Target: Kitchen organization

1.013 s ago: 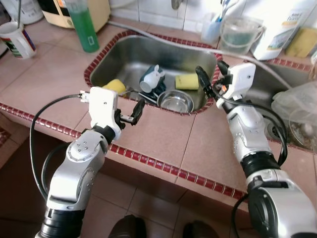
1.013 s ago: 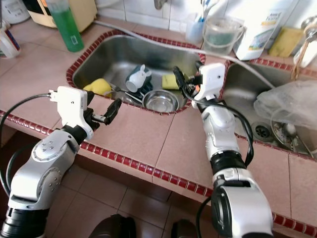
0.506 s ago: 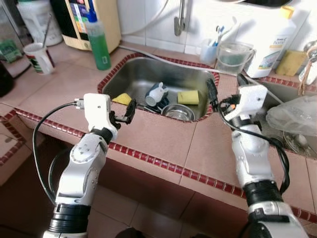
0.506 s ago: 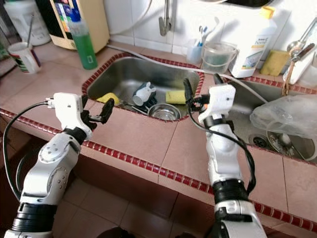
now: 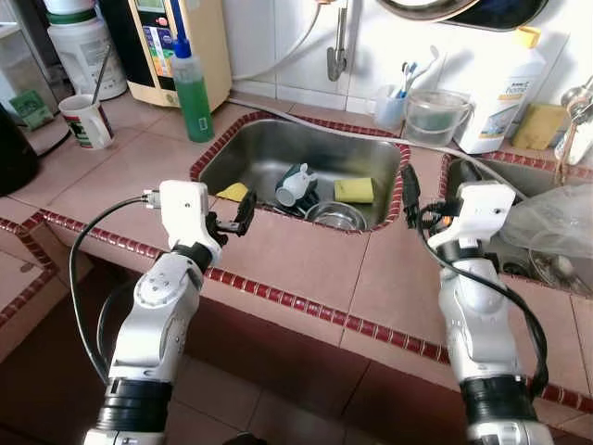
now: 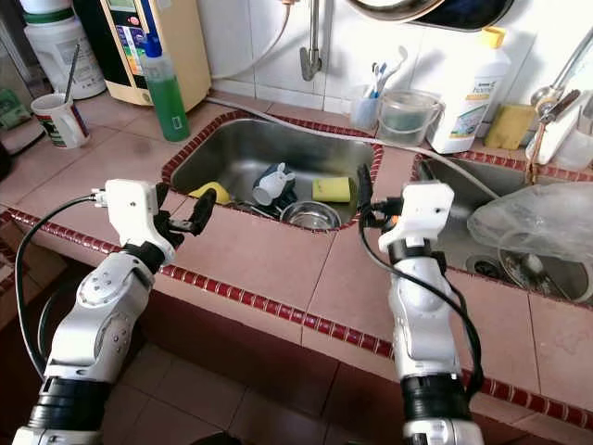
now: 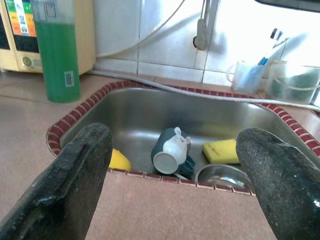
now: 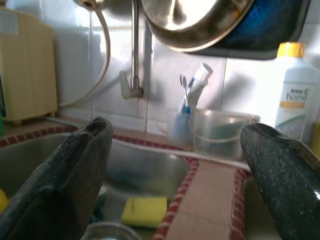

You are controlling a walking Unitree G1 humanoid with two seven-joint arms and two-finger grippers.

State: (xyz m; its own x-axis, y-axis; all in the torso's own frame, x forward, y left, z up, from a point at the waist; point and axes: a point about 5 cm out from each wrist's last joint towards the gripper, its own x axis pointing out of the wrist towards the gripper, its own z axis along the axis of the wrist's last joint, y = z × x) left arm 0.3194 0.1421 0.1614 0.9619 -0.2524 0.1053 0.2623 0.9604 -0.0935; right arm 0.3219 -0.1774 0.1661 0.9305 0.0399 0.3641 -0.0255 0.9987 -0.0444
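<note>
Tiled kitchen counter (image 5: 306, 264) with red-brick edging, steel sink (image 5: 269, 153) set into it. Left gripper (image 5: 243, 211) hovers over the counter at the sink's near-left rim, fingers spread wide apart, nothing between them; the left wrist view looks between its fingers (image 7: 75, 175) into the basin. Right gripper (image 5: 410, 190) is raised at the sink's right rim, above the tile strip between the two basins, fingers also wide open and empty, pointing toward the back wall. Inside the sink: a dark teal and white mug (image 5: 296, 184) lying on its side near the middle, a small steel bowl (image 5: 337, 215) just beside it toward the front right, a yellow sponge (image 5: 354, 190) at the right side of the basin, and a smooth, rounded yellow object (image 5: 233, 192) against the near-left wall. Green soap bottle (image 5: 193, 93) stands upright on the counter left of the sink, a cream appliance (image 5: 181, 42) behind it. White cup (image 5: 88, 122) with a spoon further left. Behind the sink: faucet (image 5: 337, 51), toothbrush cup (image 5: 389, 109), clear plastic tub (image 5: 435, 116), white detergent bottle (image 5: 500, 93). Crumpled plastic bag (image 5: 556, 218) over the right basin
</note>
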